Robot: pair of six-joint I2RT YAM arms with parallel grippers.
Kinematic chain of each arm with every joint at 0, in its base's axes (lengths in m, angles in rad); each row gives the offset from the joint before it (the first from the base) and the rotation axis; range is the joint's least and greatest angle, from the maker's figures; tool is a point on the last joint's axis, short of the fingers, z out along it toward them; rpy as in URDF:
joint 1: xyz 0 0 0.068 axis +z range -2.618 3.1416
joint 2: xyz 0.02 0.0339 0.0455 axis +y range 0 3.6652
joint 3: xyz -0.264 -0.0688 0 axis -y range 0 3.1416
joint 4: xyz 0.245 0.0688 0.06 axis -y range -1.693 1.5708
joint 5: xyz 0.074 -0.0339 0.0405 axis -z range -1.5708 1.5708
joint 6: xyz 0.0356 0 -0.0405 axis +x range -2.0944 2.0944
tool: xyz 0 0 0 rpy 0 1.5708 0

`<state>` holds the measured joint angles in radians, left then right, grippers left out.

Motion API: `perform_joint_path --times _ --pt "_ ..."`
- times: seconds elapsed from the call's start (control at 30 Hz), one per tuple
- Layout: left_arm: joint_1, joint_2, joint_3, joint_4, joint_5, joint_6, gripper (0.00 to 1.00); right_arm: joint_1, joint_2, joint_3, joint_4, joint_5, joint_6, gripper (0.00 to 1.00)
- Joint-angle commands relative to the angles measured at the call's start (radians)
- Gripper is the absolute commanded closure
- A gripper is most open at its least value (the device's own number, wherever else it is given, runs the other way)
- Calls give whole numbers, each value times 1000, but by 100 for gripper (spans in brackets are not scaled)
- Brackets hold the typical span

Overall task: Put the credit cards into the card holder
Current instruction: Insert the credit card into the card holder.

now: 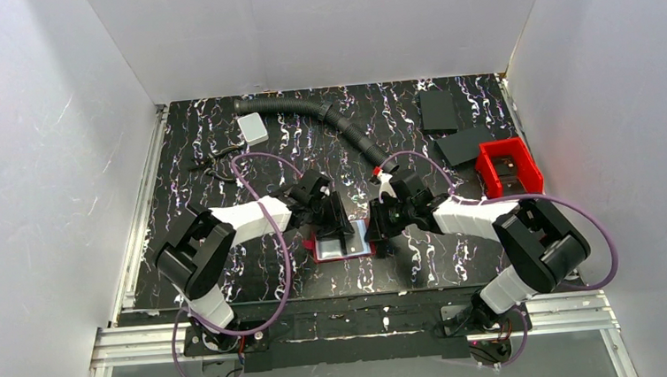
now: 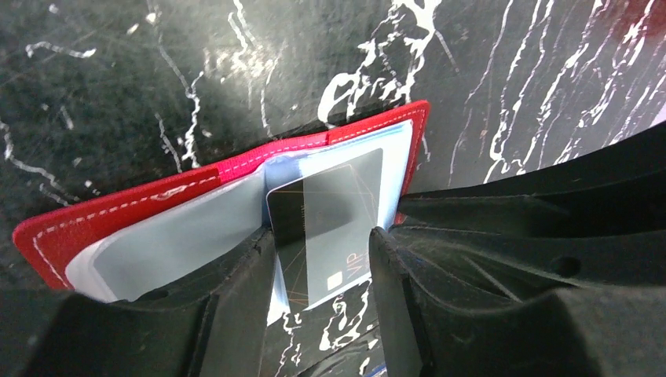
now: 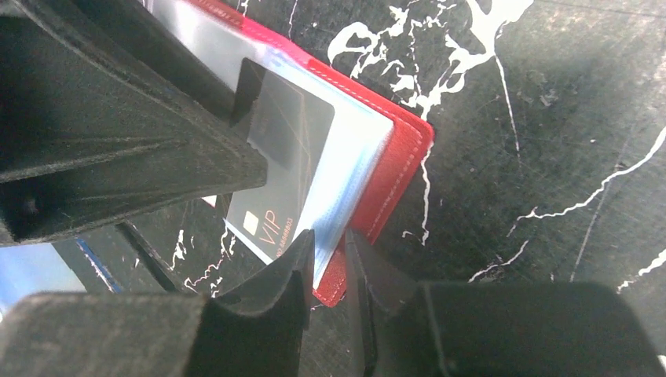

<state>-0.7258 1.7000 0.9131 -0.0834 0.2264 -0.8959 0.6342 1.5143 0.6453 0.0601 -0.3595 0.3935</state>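
Near the middle of the top view, low down, the red card holder [image 1: 327, 254] lies open and flat on the black table [image 1: 441, 261] with its clear pockets facing up; both arms bend in over it. One credit card [image 2: 330, 204], dark grey with the word VIP on it, sits partway in a pocket; in the left wrist view its lower end is about level with the pocket's edge. The left gripper [image 2: 320, 236] has its jaws apart with this card between them, and they look to press on its two long sides. The right gripper [image 3: 328, 247] has its jaws almost together at the lower middle of its view; they pinch the edge of the pale pockets and the red cover at a corner, so it seems to hold the holder down.

So the job looks only partly done; this card needs a push to go all the way in, and more cards may wait. How many cards are inside cannot be told, for the pockets are pale and shiny. A blue blur [image 3: 31, 275] at the lower left of the right wrist view may be another card, but it is cut off; a small pale thing [image 1: 253, 128] at the upper left of the table might be one too, but it is too small to tell. From above, the grippers hide much of the holder.
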Motion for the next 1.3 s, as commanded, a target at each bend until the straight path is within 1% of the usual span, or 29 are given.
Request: perform_joint_path --times 0.0,0.1,0.2,0.27,0.33,0.37,0.43,0.47,0.5,0.53,0.57,0.7,0.83,0.97,1.03,1.1,1.2,1.27 --pt "-19 11 25 76 46 -6 55 -1 33 23 45 -38 8 71" --pt "-35 4 24 147 79 10 54 -2 42 20 58 -47 14 73" --pt "-61 8 58 118 67 65 53 -2 46 17 66 -50 15 73" --pt "-60 7 31 131 80 31 52 -1 41 17 60 -41 9 73" --pt "-55 -4 11 94 55 16 52 -1 30 25 33 -18 -6 73" --pt "-50 -16 3 51 36 15 51 -2 22 30 12 -4 -16 72" --pt "-37 -56 -28 31 13 4 48 -7 -2 36 -34 23 -29 70" --pt "-29 -74 -38 25 10 0 47 -12 -15 34 -48 33 -32 68" --pt "-16 -109 -26 -7 8 6 46 -24 -42 28 -58 33 -37 63" --pt "-14 -113 -17 -17 5 14 46 -29 -43 28 -59 28 -40 61" --pt "-13 -114 -9 -23 2 17 46 -33 -42 28 -81 20 -41 60" --pt "-13 -78 13 -29 9 14 45 -42 -29 24 -54 -4 -25 60" --pt "-19 -22 15 30 65 -16 46 -42 5 17 7 -41 -3 62" --pt "-40 36 27 117 95 -53 47 -38 33 8 71 -79 36 70" --pt "-55 64 49 130 118 -72 48 -32 46 8 91 -89 55 71" --pt "-61 37 37 136 96 -68 48 -31 47 3 102 -100 64 72" --pt "-59 -36 11 102 60 -52 47 -31 32 -8 113 -119 71 72" --pt "-51 -73 -8 60 47 -38 47 -33 20 3 69 -90 47 72"
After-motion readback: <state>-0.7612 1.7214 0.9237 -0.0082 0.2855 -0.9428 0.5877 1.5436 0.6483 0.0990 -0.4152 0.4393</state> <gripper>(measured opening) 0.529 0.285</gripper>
